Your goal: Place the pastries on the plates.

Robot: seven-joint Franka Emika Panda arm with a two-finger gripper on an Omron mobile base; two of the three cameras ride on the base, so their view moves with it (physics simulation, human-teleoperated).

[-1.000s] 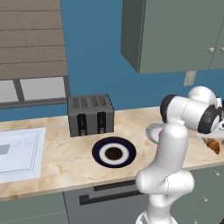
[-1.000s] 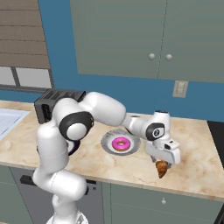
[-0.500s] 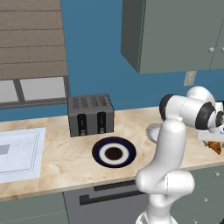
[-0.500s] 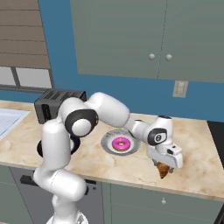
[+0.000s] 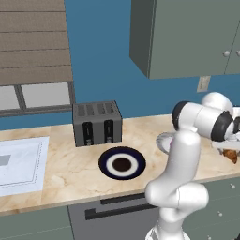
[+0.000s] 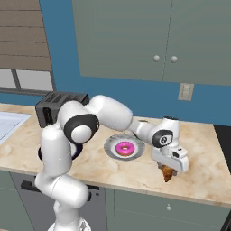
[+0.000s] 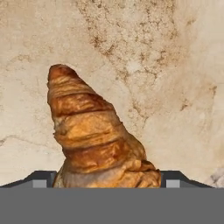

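Pink-topped pastry (image 6: 125, 148) already on pale plate (image 6: 111, 143). Croissant (image 7: 94, 136) on worktop (image 6: 135, 173), between tool (image 6: 168, 170) fingers; clamped or not, cannot tell. Navy plate (image 5: 122, 164) unfilled.

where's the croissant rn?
On the marble counter, right of the grey plate holding the pink donut; the croissant lies directly under the gripper, between its fingertips in the hand view.

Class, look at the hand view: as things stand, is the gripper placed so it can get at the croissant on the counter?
Probably yes. The croissant lies between the fingertips of the gripper, low over the bare marble counter, with nothing in the way.
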